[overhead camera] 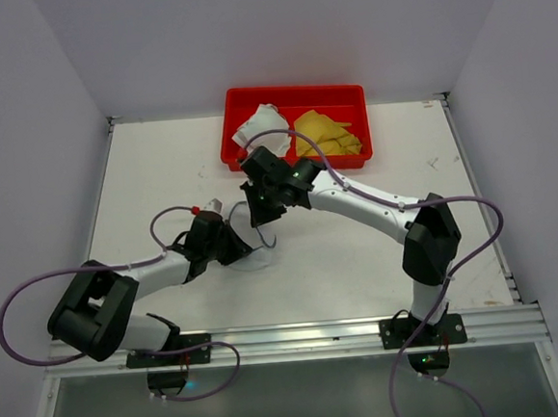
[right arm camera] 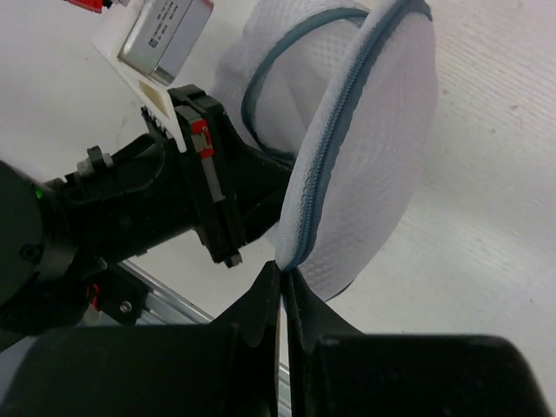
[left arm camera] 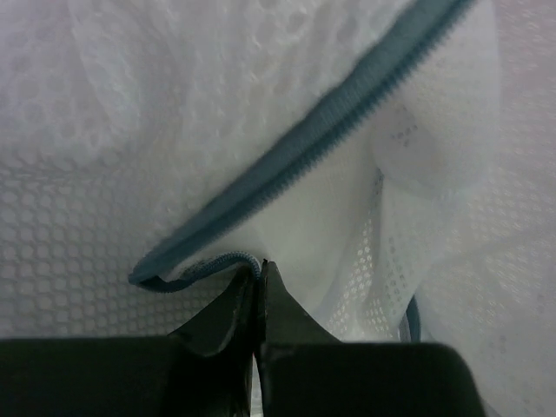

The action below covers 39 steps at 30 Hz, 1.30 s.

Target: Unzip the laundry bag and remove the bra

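Two grippers are closed on the laundry bag (right arm camera: 373, 148), which sits on the table (overhead camera: 160, 170) a little left of centre, between the red tray (overhead camera: 294, 89) and the near edge. Left gripper (left arm camera: 259, 276): fingers pressed together with no gap showing, pinching the end of the blue-grey zipper rim (left arm camera: 347, 122) where the tape curls back on itself. Right gripper (right arm camera: 283, 274): fingers likewise shut tight, nipping the zipper rim at a raised point of the white mesh dome. Seen from the right wrist, the bag stands on edge and tilted, with a second loop of rim visible behind the front one, so the two halves are parted on that side. White fabric shows inside the opening in the left wrist view; what it is cannot be told. From overhead the bag is largely hidden beneath both wrists. At the middle of the far edge, the red tray holds a white cloth (overhead camera: 256, 123) on its left and a yellow cloth (overhead camera: 323, 133) on its right, well apart from both grippers.
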### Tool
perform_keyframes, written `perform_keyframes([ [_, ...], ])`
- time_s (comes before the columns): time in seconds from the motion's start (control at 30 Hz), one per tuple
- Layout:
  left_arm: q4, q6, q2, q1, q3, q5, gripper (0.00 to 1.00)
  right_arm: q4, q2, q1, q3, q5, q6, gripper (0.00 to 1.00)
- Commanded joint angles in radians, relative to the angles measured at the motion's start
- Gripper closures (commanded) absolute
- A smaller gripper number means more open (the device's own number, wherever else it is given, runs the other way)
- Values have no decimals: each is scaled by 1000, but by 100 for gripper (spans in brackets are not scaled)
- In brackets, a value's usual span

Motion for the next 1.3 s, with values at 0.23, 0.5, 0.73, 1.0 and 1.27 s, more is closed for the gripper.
perform_keyframes([
  [0.23, 17, 5, -151, 44, -77, -85, 95, 354, 44, 0, -175, -276, -114, 100],
  [0.5, 96, -6, -67, 53, -143, -58, 99, 630, 123, -8, -238, -566, -126, 100],
  [0.73, 151, -13, -65, 61, -191, -34, 99, 870, 153, -81, -281, -710, -14, 100],
  [1.0, 143, 1, -108, 61, -214, -12, 82, 870, 259, -103, -230, -715, 2, 95],
  [1.27, 114, 30, -246, 61, -249, 3, 67, 906, 311, -127, -224, -709, 62, 68],
])
